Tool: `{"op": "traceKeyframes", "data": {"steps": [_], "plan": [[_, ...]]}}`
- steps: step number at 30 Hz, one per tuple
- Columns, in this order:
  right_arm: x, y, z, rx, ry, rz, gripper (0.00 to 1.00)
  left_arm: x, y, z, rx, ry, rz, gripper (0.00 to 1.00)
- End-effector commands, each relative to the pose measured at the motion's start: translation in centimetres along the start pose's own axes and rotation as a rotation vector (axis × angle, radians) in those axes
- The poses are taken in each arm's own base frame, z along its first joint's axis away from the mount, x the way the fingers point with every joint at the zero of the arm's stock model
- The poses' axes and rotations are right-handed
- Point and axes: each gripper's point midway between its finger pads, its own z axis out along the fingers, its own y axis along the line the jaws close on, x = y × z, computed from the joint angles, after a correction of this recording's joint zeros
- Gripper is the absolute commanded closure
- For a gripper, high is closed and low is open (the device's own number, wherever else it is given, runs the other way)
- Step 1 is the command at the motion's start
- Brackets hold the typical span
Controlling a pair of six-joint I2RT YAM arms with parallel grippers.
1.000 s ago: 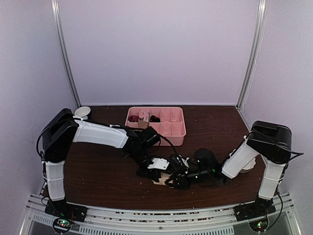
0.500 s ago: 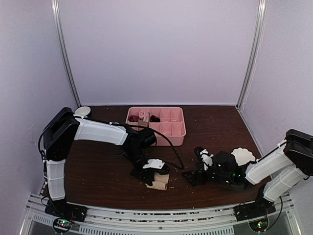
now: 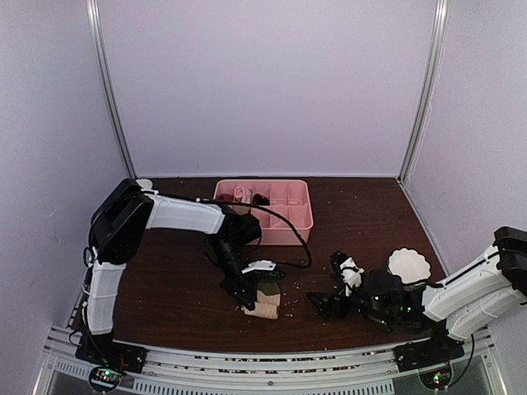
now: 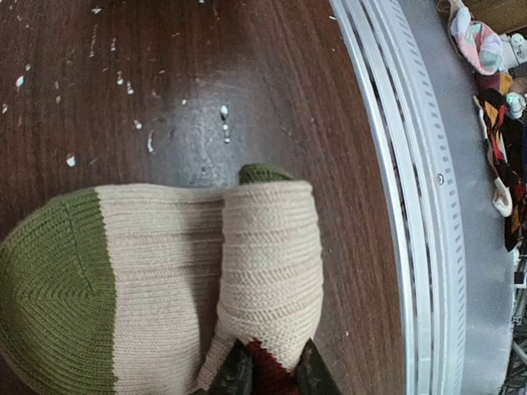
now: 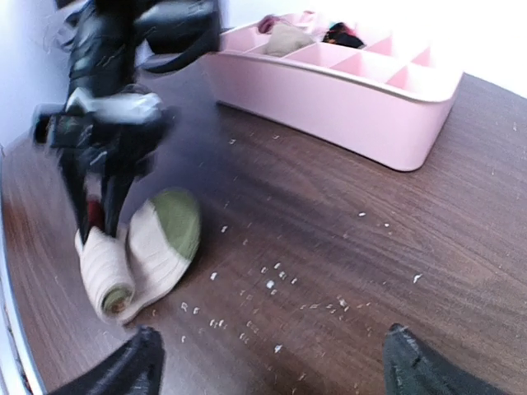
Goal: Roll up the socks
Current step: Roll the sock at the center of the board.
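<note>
— Getting anywhere with rolling the socks?

— Getting partway, by the look of it. Seeing the beige sock (image 4: 165,271) lying on the table (image 3: 165,280) close to the front rail (image 4: 403,206), with the cuff half wound into a tight coil and the olive toe half lying flat beside it, not yet taken up.

— And holding it how?

— Pinching it with the left gripper (image 4: 268,374), jaws nearly together on the maroon band at the end of the coil. Holding the right gripper (image 5: 268,366) spread wide, gripping nothing, low over bare wood well to the right of the sock.

— Leaving what to do, then?

— Probably winding the coil on over the toe, then doing the whole job on the second sock.

— Finding that one anywhere?

— Not finding the black argyle sock for certain. Noticing a dark lump (image 5: 342,34) in a back compartment of the pink tray (image 5: 329,107), too small to name. Also spotting dark patterned cloth (image 4: 498,123) past the rail in the left wrist view, cut by the frame edge, so not calling it a sock.

— Missing anything else?

— Losing all of the left gripper but the fingertips below the bottom edge of the wrist view, and getting only a blur of that gripper from the right wrist camera. Not managing to count the turns in the coil.
</note>
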Motion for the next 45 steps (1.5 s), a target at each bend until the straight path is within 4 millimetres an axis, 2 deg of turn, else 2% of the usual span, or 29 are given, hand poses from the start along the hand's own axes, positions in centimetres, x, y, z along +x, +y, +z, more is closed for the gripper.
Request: {"op": "traceKeyframes", "data": {"steps": [1,5,11,14,17,22,29,32,34,35,36,37,40,45], "plan": [[1.0,0.6,-1.2,0.166,0.008,-0.259,0.13,1.7,1.1,0.2,0.021,0.093,-0.164,0.85],[3.0,4.9,-1.1,0.092,0.044,-0.424,0.16,2.2,1.6,0.6,0.045,0.130,-0.235,0.85],[4.1,10.9,1.3,-0.109,0.086,-0.647,0.25,3.9,3.0,1.5,0.014,0.194,-0.267,0.85],[4.4,12.5,3.0,-0.169,0.114,-0.748,0.32,4.3,3.4,1.7,0.001,0.216,-0.278,0.85],[4.6,13.3,4.5,-0.233,0.141,-0.768,0.42,4.5,3.9,1.8,-0.009,0.225,-0.288,0.85],[5.1,13.5,6.4,-0.297,0.197,-0.789,0.51,4.5,4.4,2.0,-0.020,0.235,-0.295,0.84],[6.1,12.3,7.7,-0.320,0.277,-0.769,0.65,4.1,4.1,1.8,-0.012,0.217,-0.277,0.78],[6.7,11.4,8.1,-0.324,0.316,-0.718,0.78,3.4,3.2,1.0,0.003,0.197,-0.223,0.62],[7.1,10.9,8.4,-0.334,0.341,-0.666,0.87,2.9,3.0,0.1,-0.026,0.183,-0.181,0.45],[7.4,10.7,8.5,-0.344,0.360,-0.634,0.90,2.7,3.0,-0.5,-0.047,0.163,-0.167,0.28],[7.7,10.5,8.6,-0.347,0.380,-0.608,0.93,2.3,2.9,-1.2,-0.075,0.140,-0.150,0.05],[8.0,10.2,8.6,-0.349,0.397,-0.581,0.94,1.9,2.8,-2.0,-0.105,0.111,-0.127,0.02],[9.1,9.7,8.3,-0.377,0.454,-0.484,0.97,1.4,2.1,-4.0,-0.215,0.052,-0.059,0.02],[10.2,9.1,7.4,-0.424,0.486,-0.288,1.00,-1.0,1.2,-9.5,-0.458,-0.024,0.020,0.02]]}}
